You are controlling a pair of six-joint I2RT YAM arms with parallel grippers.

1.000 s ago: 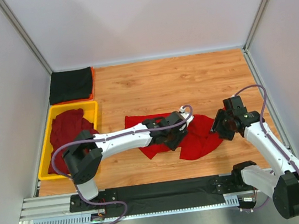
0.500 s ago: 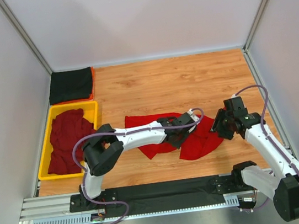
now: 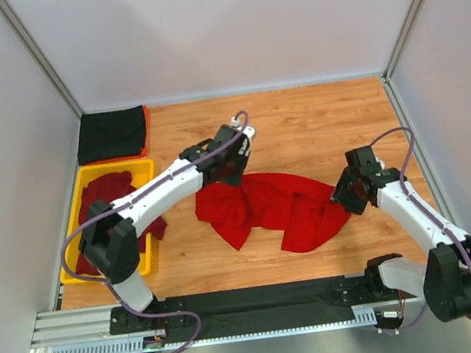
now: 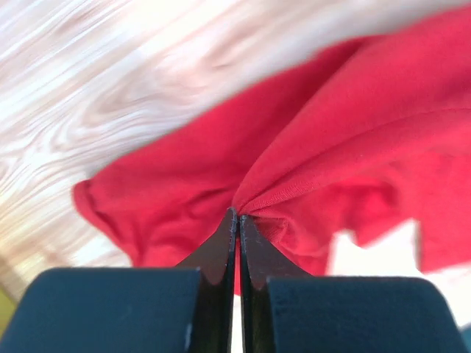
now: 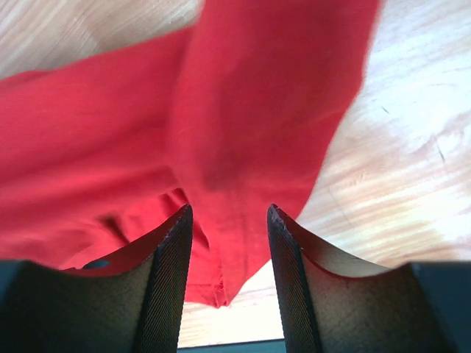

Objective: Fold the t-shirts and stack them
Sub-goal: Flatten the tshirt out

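The left claw point(image 3: 232, 166) has snapped shut over the last second and swung from the middle of the bright red cotton t-shirt point(image 3: 267, 211) to its far left corner, dragging cloth with it. A tight pucker of red fabric is pinched between its closed jaws in the wrist view. The shirt now lies more spread out across the middle of the wooden counter point(image 3: 315, 121), though it is still rumpled. I read this as the spreading step, with folding not yet begun.

The right claw point(image 3: 348, 196) has barely shifted at the shirt's right edge. Its jaws stand about half apart with a hanging fold of red cloth between the ribbed pads (whether they actually press it, I cannot tell).

The fabric is a soft matte knit that gathers into rounded folds. The counter is pale wood grain, smooth and slightly glossy. At the left a hard yellow plastic tray point(image 3: 111, 167) holds crumpled dark maroon t-shirts point(image 3: 103, 199), and beyond it lies a neatly folded black t-shirt point(image 3: 111, 134).
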